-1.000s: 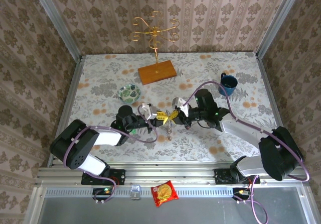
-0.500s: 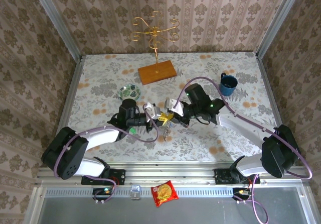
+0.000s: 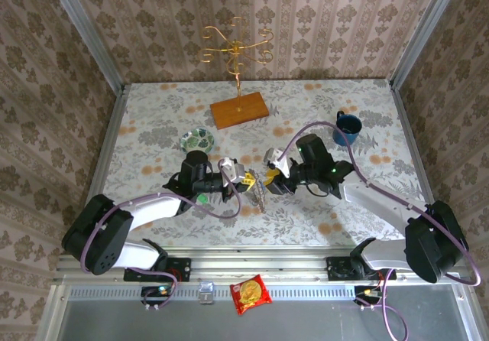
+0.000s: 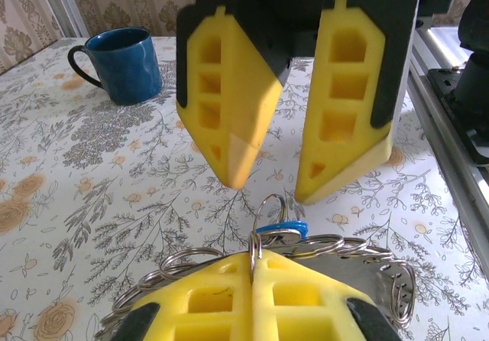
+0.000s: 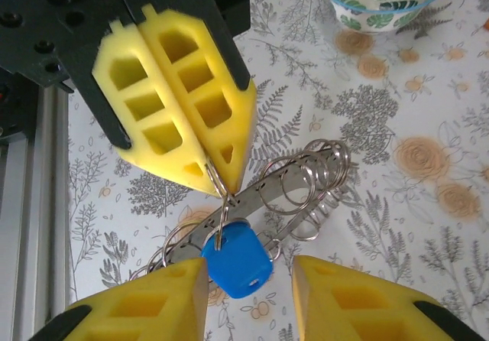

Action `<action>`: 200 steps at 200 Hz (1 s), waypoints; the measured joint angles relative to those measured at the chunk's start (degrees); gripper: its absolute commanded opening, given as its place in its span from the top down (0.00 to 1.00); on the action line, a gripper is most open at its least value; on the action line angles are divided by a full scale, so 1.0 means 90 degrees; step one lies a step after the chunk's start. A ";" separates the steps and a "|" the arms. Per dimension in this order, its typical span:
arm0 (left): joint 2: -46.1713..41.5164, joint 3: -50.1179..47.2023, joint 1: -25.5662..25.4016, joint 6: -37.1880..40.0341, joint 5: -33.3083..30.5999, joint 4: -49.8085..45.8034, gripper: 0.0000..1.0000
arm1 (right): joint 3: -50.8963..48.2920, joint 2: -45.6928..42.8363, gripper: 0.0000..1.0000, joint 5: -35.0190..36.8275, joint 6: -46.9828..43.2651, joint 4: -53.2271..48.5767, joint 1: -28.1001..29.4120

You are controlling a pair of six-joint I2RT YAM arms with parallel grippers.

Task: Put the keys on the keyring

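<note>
The keyring [image 5: 284, 182] is a flat metal band carrying several small wire rings, held up over the table. My left gripper [image 4: 252, 258] is shut on one small wire ring of it. From that ring hangs a key with a blue plastic head [image 5: 238, 261]. In the left wrist view the blue key [image 4: 281, 228] sits just beyond my fingertips. My right gripper [image 5: 248, 276] is open, its yellow fingers either side of the blue head without touching it. Seen from above, the left gripper [image 3: 246, 180] and right gripper [image 3: 269, 179] face each other mid-table, the keyring [image 3: 260, 196] dangling between them.
A green-white patterned bowl [image 3: 197, 140] stands behind the left gripper. A blue mug [image 3: 348, 127] is at the back right. A gold wire stand on a wooden base [image 3: 239, 110] stands at the back. A snack packet [image 3: 250, 293] lies below the table's near edge.
My right gripper has opened and drawn back a little to the right, leaving the blue key hanging from the ring. The left gripper stays shut and has hardly moved.
</note>
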 measured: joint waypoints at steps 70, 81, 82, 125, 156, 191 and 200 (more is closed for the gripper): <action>0.0000 0.0000 -0.0007 0.0000 -0.0049 0.0056 1.00 | -0.0032 0.0104 0.74 -0.0442 0.0435 0.0551 0.0034; 0.0000 -0.0002 -0.0022 0.0000 -0.0056 0.0092 1.00 | -0.0032 0.0129 0.78 -0.0464 0.0464 0.0573 0.0041; 0.0000 -0.0002 -0.0024 0.0000 -0.0056 0.0097 1.00 | -0.0032 0.0131 0.78 -0.0464 0.0476 0.0573 0.0041; 0.0000 -0.0007 -0.0029 0.0000 -0.0075 0.0172 1.00 | -0.0024 0.0318 1.00 -0.0522 0.0593 0.0695 0.0041; 0.0000 -0.0087 -0.0032 -0.0005 -0.0097 0.0347 1.00 | -0.0024 0.0347 1.00 -0.0534 0.0716 0.0695 -0.0017; 0.0002 -0.0255 -0.0024 -0.0126 -0.0138 0.0709 1.00 | 0.0039 0.0656 1.00 -0.0641 0.0743 0.0719 -0.0044; 0.0002 -0.0306 -0.0005 -0.0185 -0.0182 0.0818 1.00 | 0.0080 0.0835 1.00 -0.0736 0.0758 0.0806 -0.0041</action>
